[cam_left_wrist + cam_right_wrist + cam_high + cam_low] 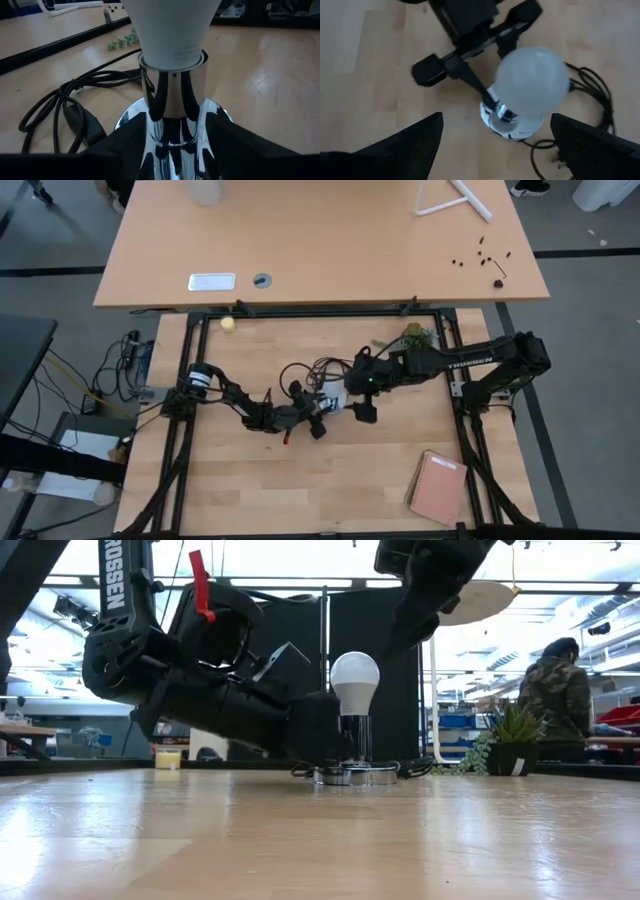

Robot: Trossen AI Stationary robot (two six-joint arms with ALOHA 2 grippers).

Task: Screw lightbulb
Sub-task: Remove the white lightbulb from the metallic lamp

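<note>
Near the table's middle, the left gripper point(172, 145) lies low with its fingers point(127, 145) either side of the shiny socket point(356, 772); whether they press it or stand just clear, I cannot tell. Standing upright in that socket is the lightbulb point(355, 682). Above it hangs the right gripper point(495, 145), fingers spread wide and empty.

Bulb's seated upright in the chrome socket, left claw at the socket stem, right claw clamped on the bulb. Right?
Not quite: the right claw is open above the lightbulb, not clamped, per the right wrist view. The bulb does stand upright in the chrome socket, left claw at its stem.
</note>
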